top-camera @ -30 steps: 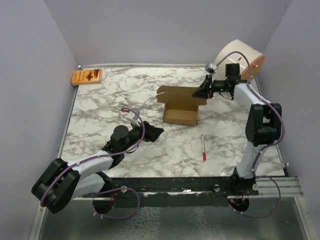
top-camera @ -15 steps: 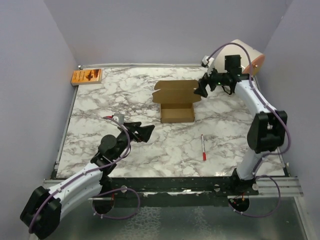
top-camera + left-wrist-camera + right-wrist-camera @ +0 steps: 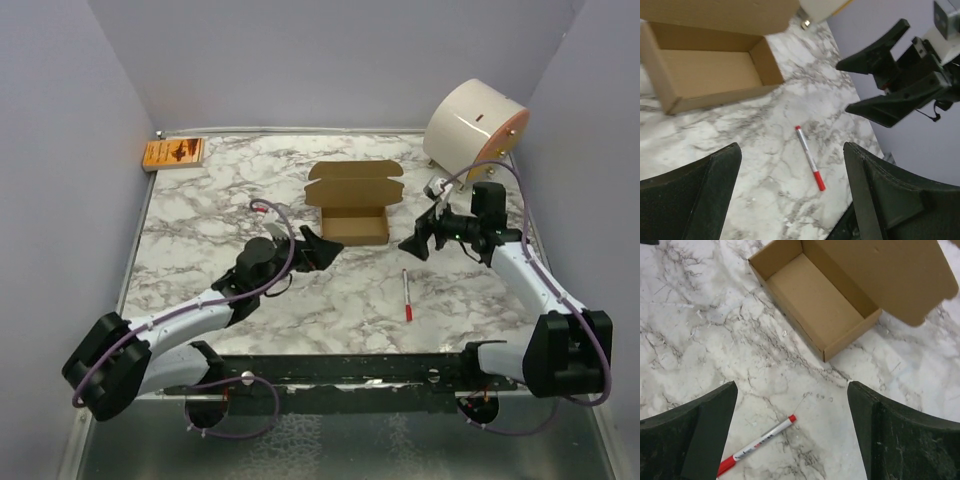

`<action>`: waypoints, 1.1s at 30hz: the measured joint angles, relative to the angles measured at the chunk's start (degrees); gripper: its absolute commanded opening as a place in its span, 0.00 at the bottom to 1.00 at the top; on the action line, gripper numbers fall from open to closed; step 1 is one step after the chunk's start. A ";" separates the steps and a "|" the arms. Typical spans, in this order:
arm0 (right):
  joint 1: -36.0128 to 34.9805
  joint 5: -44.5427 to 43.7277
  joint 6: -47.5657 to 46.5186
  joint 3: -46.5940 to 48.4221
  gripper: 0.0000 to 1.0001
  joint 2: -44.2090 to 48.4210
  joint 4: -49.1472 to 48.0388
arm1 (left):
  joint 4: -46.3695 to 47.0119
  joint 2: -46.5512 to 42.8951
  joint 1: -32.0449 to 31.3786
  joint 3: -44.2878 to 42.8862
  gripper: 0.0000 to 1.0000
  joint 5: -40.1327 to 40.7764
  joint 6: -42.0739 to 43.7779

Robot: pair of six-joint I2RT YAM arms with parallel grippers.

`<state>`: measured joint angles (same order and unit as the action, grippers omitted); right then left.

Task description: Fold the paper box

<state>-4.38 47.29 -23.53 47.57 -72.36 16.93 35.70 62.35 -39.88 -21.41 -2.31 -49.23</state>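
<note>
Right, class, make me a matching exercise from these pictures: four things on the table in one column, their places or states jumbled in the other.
Things:
1. paper box
2. pen
3. orange packet
4. white cylinder

Places or states:
a. far right corner
b. near side, right of centre
c. far left corner
d. centre, lid open

Pairs: 1-d, 2-b, 3-c, 4-a.

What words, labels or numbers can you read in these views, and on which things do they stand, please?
No text is legible.
On the orange packet: dark print, too small to read.
On the pen: dark marking along the barrel, too blurred to read.
On the paper box: plain, no text.
</note>
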 measured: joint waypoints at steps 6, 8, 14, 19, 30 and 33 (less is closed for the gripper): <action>5.92 -0.98 6.69 -2.69 0.90 1.86 -3.30 | -16.02 9.07 -13.64 -18.36 0.87 8.90 2.32; 6.38 -2.93 9.11 -2.62 0.91 1.86 -4.85 | -20.57 12.74 -18.18 -23.34 0.87 13.51 3.10; 6.38 -7.43 16.57 -2.64 0.98 1.60 -9.46 | -34.40 25.97 -26.12 -37.07 0.84 23.43 4.20; 6.38 -8.55 23.85 -0.46 0.99 -3.87 -13.03 | -42.64 36.76 -28.52 -48.94 0.70 26.67 4.57; 6.38 -8.83 27.54 11.30 0.99 -13.31 -6.34 | -52.35 51.71 -29.64 -63.23 0.47 26.75 1.46; 6.36 -8.96 27.69 11.30 0.99 -12.02 -6.25 | -55.74 54.55 -29.90 -67.17 0.47 26.80 -0.20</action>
<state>1.98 38.33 4.16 58.87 -84.38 10.68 -20.03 116.90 -69.78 -88.58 24.49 -49.43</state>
